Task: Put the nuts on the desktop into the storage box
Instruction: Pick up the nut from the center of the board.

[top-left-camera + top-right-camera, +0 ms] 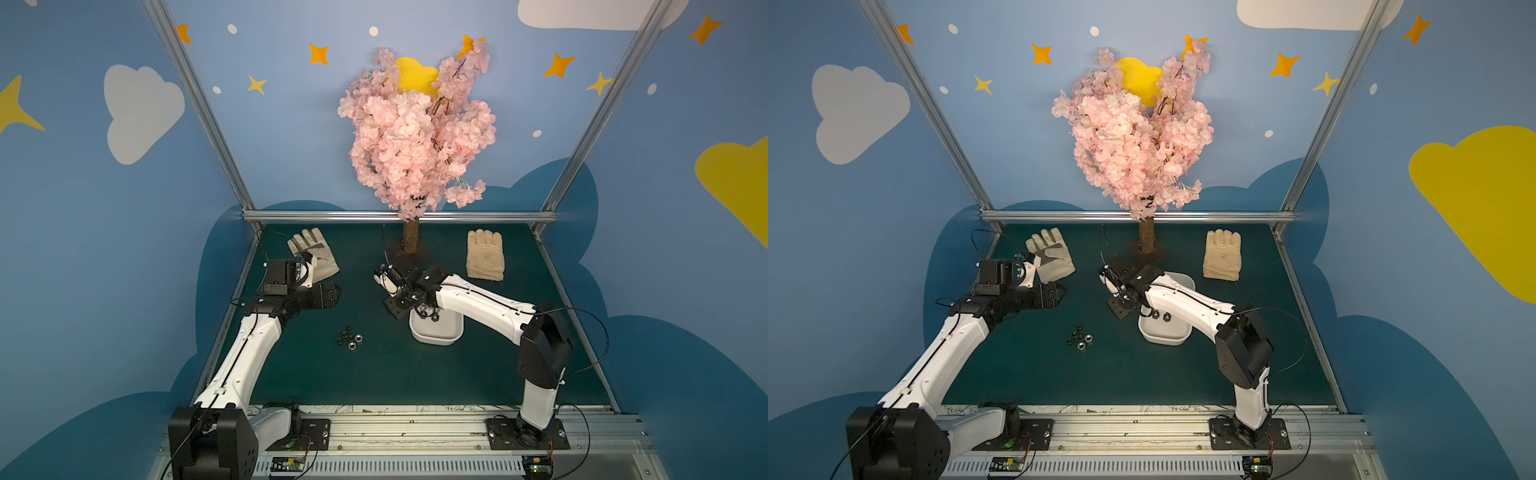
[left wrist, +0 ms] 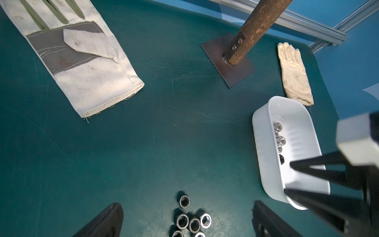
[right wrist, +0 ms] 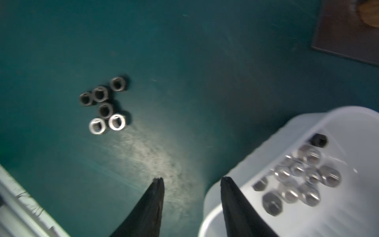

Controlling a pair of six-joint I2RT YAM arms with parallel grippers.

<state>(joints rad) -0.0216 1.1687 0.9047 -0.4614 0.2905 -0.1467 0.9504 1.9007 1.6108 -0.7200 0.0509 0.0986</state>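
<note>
Surface nuts: six hex nuts [image 3: 104, 105], dark and silver, are seen in a tight cluster on the green surface [image 1: 374, 374], about mid-surface and on the left side of the box; several are touching.
Storage box: the white storage box [image 1: 436, 338] is set right of centre, well apart from the cluster, with a good dozen boxed nuts [image 3: 303, 176] already gathered inside.
Right gripper: the right gripper [image 3: 190, 180] is held astride the box's wall nearest the cluster, one finger over the box and one over bare surface; the jaws are parted and nothing is pinched.
Left gripper: the left gripper [image 2: 187, 204] is held above the cluster with its jaws spread wide and empty.
Progress: most of the work is judged done; the six on the surface are left.
Risk, box: if the right gripper is lowered where it stands, the rim could be struck and the light box shoved or tipped, and the boxed nuts spilled.
Risk, cluster: because the nuts are packed together, neighbours could be knocked away or two pinched at once and one dropped in transit.
Risk, arms: with both arms close to the cluster, a collision is possible if both are sent there.
</note>
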